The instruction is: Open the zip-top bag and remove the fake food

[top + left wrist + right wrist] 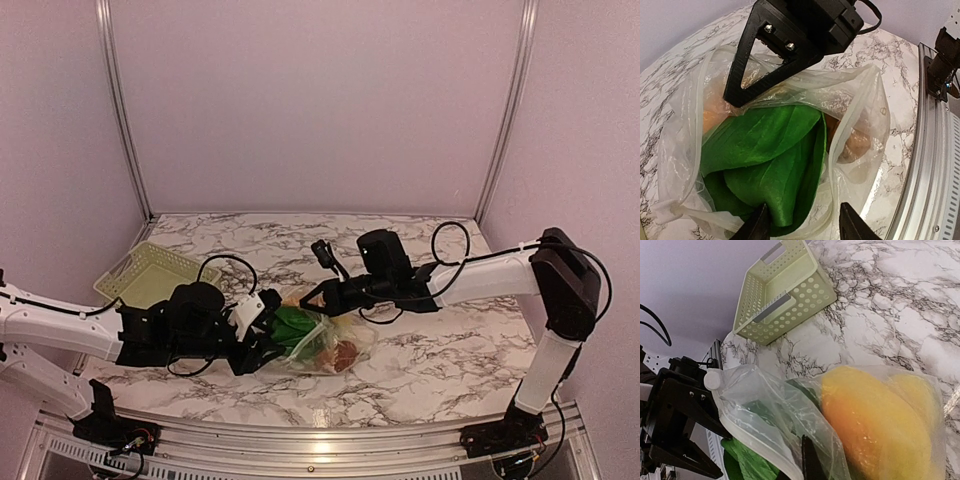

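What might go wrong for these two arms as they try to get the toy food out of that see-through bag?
The right tool seems to pinch only the thin rim of the clear zip-top plastic bag, so the slick film may slip free. The big green plastic leaf vegetable fills the bag's mouth, so the left tool may grab film along with it and drag the whole bag.

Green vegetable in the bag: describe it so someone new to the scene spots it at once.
On the marble table, find the clear zip-top bag between the left claw and right claw. In its mouth, facing the left claw, lies the green vegetable: broad, ribbed and leaf-like, the only bright green among the yellow-orange piece and brown lump.
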Tool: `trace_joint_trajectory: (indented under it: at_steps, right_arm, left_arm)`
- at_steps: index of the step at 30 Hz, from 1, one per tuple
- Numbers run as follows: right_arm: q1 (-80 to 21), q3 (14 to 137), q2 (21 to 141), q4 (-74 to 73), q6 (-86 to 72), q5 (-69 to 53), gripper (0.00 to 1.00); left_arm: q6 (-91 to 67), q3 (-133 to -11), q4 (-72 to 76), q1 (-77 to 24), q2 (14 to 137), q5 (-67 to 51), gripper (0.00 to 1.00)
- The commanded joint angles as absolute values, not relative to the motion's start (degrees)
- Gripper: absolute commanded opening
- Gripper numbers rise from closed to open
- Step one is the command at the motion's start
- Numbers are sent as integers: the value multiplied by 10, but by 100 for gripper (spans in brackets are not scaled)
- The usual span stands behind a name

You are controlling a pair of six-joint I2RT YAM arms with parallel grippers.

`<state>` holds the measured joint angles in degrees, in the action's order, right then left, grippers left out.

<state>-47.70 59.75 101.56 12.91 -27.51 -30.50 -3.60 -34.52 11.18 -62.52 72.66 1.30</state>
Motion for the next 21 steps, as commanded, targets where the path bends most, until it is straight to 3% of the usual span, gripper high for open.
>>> trace_joint_trajectory:
  at_steps: [1, 8, 21]
  right_arm:
    - [-459, 577, 994, 121, -265, -294, 0]
    - [-457, 562, 977, 97, -248, -307, 0]
    - [-453, 571, 975, 110, -261, -323, 0]
  left_arm:
    - [31, -310, 163, -629, 702, -37, 47]
    - [113, -330, 120, -641, 731, 20, 24]
    - [212, -365, 95, -727, 786, 98, 17]
